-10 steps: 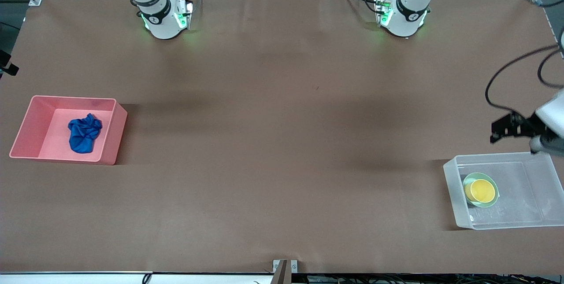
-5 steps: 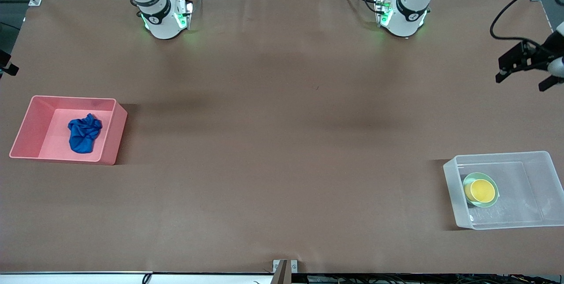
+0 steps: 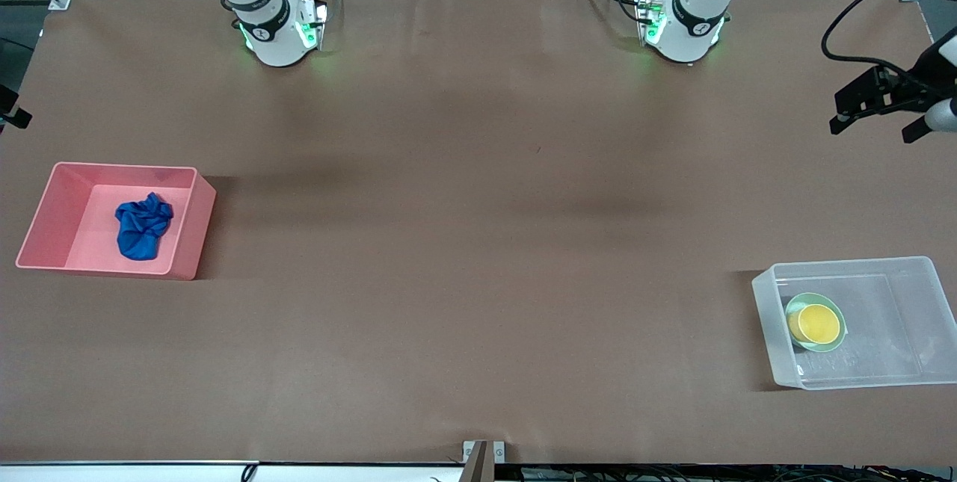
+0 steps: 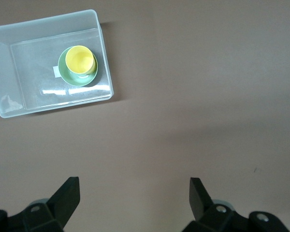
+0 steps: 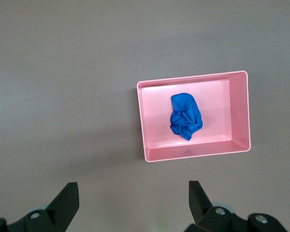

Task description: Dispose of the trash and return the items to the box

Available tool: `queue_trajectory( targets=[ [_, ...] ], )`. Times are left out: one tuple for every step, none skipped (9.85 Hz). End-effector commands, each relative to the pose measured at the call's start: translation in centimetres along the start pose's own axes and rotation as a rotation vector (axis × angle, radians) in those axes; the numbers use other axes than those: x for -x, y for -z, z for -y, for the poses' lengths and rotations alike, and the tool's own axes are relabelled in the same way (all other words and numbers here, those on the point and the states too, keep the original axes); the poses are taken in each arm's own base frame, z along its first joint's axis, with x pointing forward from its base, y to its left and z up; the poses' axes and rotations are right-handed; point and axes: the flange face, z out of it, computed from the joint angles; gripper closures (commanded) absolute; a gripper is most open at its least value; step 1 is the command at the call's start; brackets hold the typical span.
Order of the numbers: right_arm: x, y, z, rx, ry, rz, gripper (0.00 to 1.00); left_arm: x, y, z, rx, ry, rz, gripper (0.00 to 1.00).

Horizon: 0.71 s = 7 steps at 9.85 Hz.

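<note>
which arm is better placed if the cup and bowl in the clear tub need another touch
Left. Its open left gripper hangs over the table at the end where the clear tub holds the yellow cup in the green bowl. The right gripper looks down on the pink bin.

The right gripper point(image 5: 133, 203) hangs high over bare brown table point(image 5: 63, 72) with its fingers point(image 5: 67, 200) spread wide and empty, and toward one o'clock of them a pink bin point(image 5: 237, 116) holds the crumpled blue cloth wad point(image 5: 185, 116).
</note>
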Motion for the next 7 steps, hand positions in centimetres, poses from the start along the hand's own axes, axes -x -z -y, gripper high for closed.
queue_trajectory(
  targets=[
    [0.03, 0.26, 0.03, -0.016, 0.009, -0.002, 0.0, -1.04, -2.39, -0.07, -0.002, 0.009, 0.03, 0.0],
    [0.03, 0.26, 0.03, -0.016, 0.009, -0.002, 0.0, -1.23, -2.93, -0.88, -0.001, -0.005, 0.028, 0.0],
    [0.05, 0.25, 0.03, -0.016, 0.009, 0.0, 0.0, -1.06, -3.02, -0.22, -0.001, 0.006, 0.03, 0.0],
    [0.05, 0.25, 0.03, -0.016, 0.009, 0.0, 0.0, -1.14, -3.11, -0.46, -0.001, 0.002, 0.03, 0.0],
    [0.03, 0.26, 0.03, -0.016, 0.009, -0.002, 0.0, -1.14, -3.11, -0.44, -0.003, 0.001, 0.03, 0.0],
    [0.03, 0.26, 0.03, -0.016, 0.009, -0.002, 0.0, -1.1, -3.02, -0.47, -0.001, 0.001, 0.029, 0.0],
    [0.05, 0.25, 0.03, -0.016, 0.009, 0.0, 0.0, -1.14, -3.11, -0.46, -0.001, 0.008, 0.03, 0.0]
  ],
)
